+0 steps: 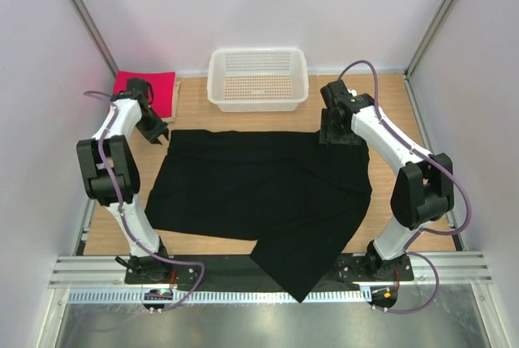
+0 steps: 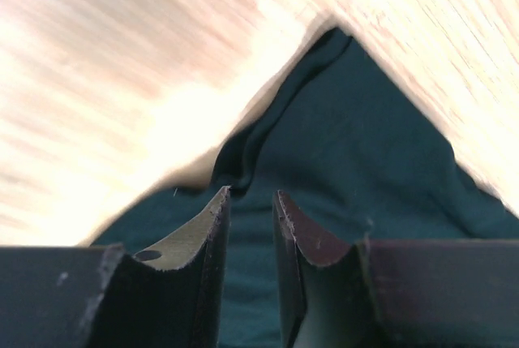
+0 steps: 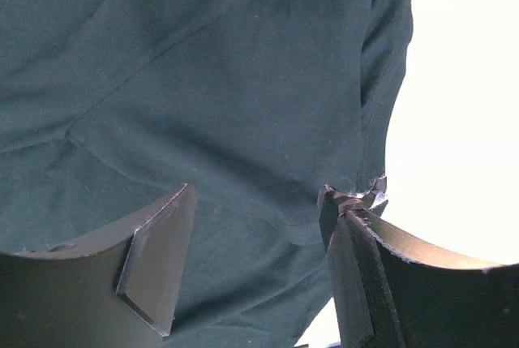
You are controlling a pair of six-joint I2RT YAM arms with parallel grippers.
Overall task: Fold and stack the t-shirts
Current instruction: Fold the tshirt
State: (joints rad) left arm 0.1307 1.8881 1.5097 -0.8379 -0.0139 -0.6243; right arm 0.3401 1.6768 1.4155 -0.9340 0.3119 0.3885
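Observation:
A large black t-shirt [image 1: 259, 194] lies spread on the wooden table, its lower right part hanging over the near edge. A folded pink-red t-shirt [image 1: 146, 88] sits at the back left corner. My left gripper [image 1: 159, 132] hovers at the black shirt's far left corner; in the left wrist view the gripper [image 2: 251, 192] has a narrow gap with nothing in it, and the shirt corner [image 2: 349, 121] lies just beyond the tips. My right gripper [image 1: 340, 134] is over the far right corner. In the right wrist view it [image 3: 258, 191] stands wide open above the cloth [image 3: 203, 80] near its hem.
A white mesh basket [image 1: 258, 79] stands at the back middle, just beyond the black shirt's far edge. Bare wood [image 1: 397, 113] shows to the right of the shirt and along the left side. White walls close in the table on three sides.

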